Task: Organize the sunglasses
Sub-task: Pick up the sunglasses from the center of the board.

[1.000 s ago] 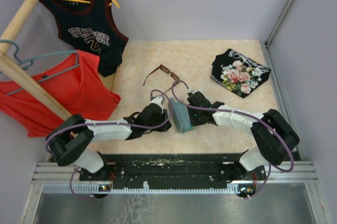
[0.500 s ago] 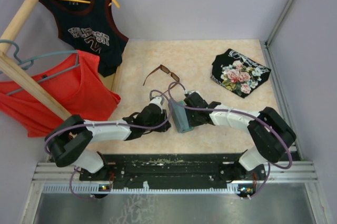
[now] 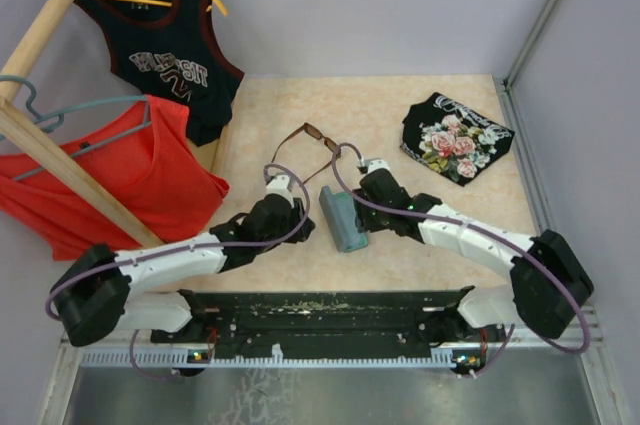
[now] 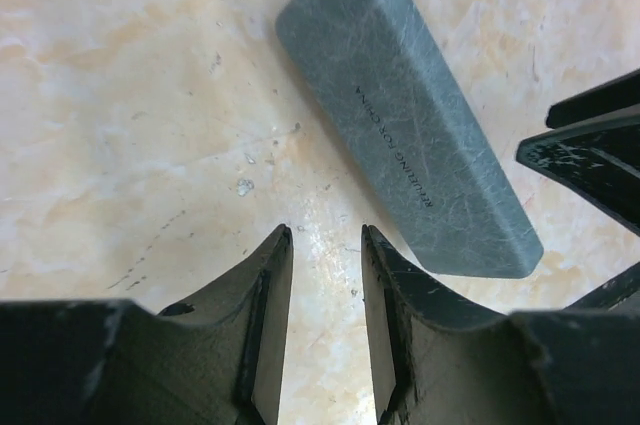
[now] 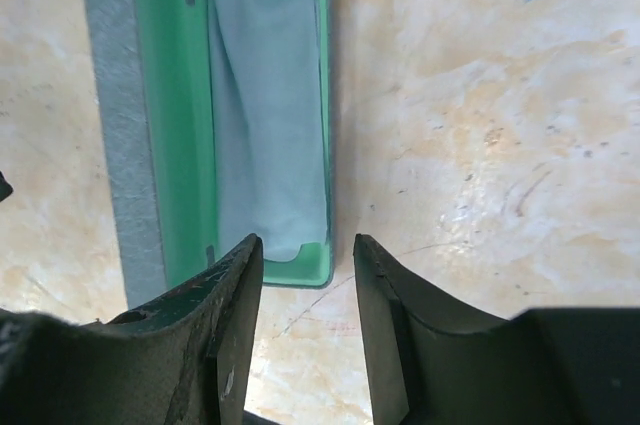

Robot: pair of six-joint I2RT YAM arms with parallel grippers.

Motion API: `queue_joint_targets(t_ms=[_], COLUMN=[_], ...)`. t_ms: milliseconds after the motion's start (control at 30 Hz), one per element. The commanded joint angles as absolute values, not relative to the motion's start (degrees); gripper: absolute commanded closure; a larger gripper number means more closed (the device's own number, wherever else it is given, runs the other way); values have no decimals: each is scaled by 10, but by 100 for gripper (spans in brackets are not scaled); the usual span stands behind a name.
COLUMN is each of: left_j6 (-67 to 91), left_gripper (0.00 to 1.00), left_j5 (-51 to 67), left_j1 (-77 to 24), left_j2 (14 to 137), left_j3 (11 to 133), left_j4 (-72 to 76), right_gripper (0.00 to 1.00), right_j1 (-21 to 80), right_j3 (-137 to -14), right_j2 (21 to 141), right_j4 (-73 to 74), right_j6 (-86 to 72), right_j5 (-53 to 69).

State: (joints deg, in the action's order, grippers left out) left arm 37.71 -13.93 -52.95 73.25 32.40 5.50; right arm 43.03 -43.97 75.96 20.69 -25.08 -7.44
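Observation:
The brown sunglasses point(image 3: 306, 136) lie unfolded on the table, beyond both arms and touched by neither. The grey-blue case point(image 3: 343, 220) lies between the grippers. In the right wrist view the case point(image 5: 115, 135) stands open, showing a green lining with a light blue cloth point(image 5: 265, 115) inside. My right gripper point(image 5: 305, 250) is open and empty, its fingertips at the case's near end; from above, the right gripper point(image 3: 362, 207) sits against the case's right side. My left gripper point(image 4: 325, 237) is open and empty, just left of the case point(image 4: 410, 115), and from above the left gripper point(image 3: 303, 228) sits close beside it.
A folded black floral garment point(image 3: 457, 137) lies at the back right. A wooden rack point(image 3: 60, 160) on the left carries a red top point(image 3: 130, 180) and a black jersey point(image 3: 165, 55). Walls enclose the table on three sides.
The right gripper's jaws have spread wider and it has edged back beside the case. The left arm has risen and swung to the left, its gripper still by the case. The sunglasses have not moved.

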Motion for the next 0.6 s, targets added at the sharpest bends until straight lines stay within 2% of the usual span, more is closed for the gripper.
queue_joint_targets(t_ms=[0,267,433,567], left_j6=[374,342,279,208], left_gripper=[59,55,54,54], left_j5=[-208,-231,-224,-167], left_j1=[-524,-471,-426,-389], left_j2=[681,710,790,876], left_j3=[322,392,476,560], left_j4=[8,-17,4,29], right_gripper=[57,61,61,61], right_j1=[432,428,426,424], right_j3=[-448,-411,-391,-380], right_j2=[693,629,591,562], right_j4=[208,210,215,228], right_j6=[-262,-302,-308,-310], right_j5=[-134,-159,-154,-141])
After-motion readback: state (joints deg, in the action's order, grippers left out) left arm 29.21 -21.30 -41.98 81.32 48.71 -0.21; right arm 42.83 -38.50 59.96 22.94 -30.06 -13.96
